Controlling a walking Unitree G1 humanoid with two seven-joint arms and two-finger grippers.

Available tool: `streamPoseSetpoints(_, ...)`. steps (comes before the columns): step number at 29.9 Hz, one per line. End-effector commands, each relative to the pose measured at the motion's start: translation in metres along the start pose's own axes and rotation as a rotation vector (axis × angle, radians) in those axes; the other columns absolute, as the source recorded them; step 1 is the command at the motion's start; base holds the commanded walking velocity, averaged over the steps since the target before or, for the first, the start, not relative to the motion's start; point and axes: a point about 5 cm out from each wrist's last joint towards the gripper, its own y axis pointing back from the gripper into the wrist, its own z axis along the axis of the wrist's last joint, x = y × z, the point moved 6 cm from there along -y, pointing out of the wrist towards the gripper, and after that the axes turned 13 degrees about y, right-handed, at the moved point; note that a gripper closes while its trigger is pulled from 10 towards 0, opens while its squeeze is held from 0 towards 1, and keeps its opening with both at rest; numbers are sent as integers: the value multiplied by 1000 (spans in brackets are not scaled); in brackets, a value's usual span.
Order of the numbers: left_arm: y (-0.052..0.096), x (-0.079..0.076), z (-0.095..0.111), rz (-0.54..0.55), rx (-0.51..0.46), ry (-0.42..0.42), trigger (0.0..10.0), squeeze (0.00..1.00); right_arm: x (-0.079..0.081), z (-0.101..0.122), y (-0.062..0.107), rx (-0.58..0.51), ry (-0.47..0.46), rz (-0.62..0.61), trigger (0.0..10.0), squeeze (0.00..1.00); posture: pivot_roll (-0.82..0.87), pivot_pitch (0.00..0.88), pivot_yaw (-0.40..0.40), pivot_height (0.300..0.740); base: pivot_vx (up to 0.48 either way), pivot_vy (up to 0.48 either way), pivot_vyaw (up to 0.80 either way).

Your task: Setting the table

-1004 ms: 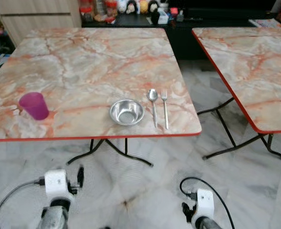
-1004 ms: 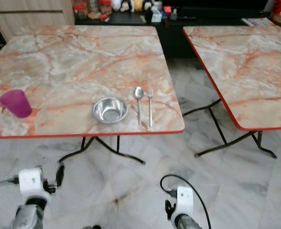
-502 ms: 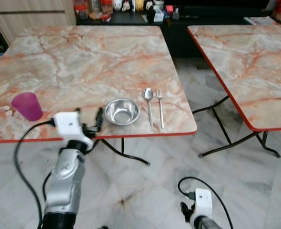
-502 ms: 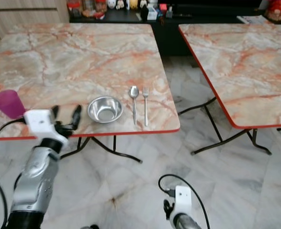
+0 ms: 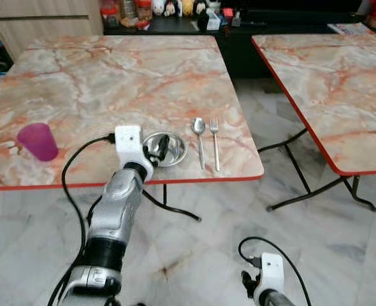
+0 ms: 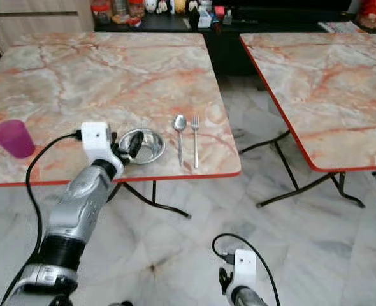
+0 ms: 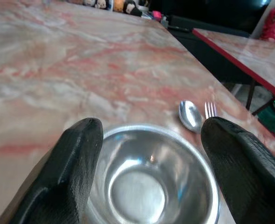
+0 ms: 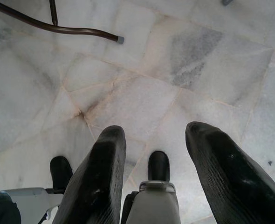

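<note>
Left gripper [image 7: 147, 163] has advanced, apparently straddling round steel bowl [image 7: 151, 182].

Your left arm [image 5: 115, 220] is silver metal with a dark band near the elbow, a white wrist block and a looping black cable. The left gripper [image 7: 147, 172] has two thick black fingers; the right gripper [image 8: 163, 182] has textured ones.

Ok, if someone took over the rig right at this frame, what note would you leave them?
Left gripper: open, fingers straddling the steel bowl near the table's front edge, nothing gripped.
Right gripper: open, hanging idle over the floor.
Spoon and fork lie side by side just right of the bowl; purple cup stands far left.
Done: bowl and cutlery laid.
Left, probably: adjust the bowl, bring the cup over.
</note>
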Motion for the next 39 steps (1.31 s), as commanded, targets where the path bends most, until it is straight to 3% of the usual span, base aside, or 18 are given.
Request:
streamPoseSetpoints(1, -9, 1, 2, 35, 0, 29, 10000, 827, -1, -4, 1, 8, -19, -9, 10000, 0, 73, 106, -25, 740, 0, 0, 0)
streamPoseSetpoints(2, -9, 1, 2, 35, 0, 29, 10000, 827, -1, -4, 1, 8, -19, -9, 10000, 0, 73, 106, -25, 740, 0, 0, 0)
streamPoseSetpoints(3, -11, 0, 5, 42, -7, 37, 10000, 1000, -1, -4, 1, 8, -22, -10, 10000, 0, 73, 106, -25, 740, 0, 0, 0)
streamPoseSetpoints(9, -19, 4, 0, 84, 37, 32, 10000, 1000, -3, -8, 2, 15, -25, -15, 10000, 0, 71, 109, -23, 740, 0, 0, 0)
streamPoseSetpoints(10, -20, 6, -2, 96, 49, 17, 10000, 0, -3, -8, 2, 18, -24, -15, 10000, 0, 70, 109, -23, 740, 0, 0, 0)
streamPoseSetpoints(16, -23, 21, -15, 196, 107, 41, 10000, 0, -3, -8, 2, 19, -18, -10, 10000, 0, 64, 111, -26, 740, 0, 0, 0)
streamPoseSetpoints(30, -24, 49, -15, 357, 113, 75, 10000, 0, -5, -10, 2, 22, -15, -9, 10000, 0, 54, 111, -28, 740, 0, 0, 0)
streamPoseSetpoints(39, -25, 45, -29, 337, 181, 100, 10000, 0, -4, -11, 3, 22, -22, -10, 10000, 0, 50, 112, -22, 740, 0, 0, 0)
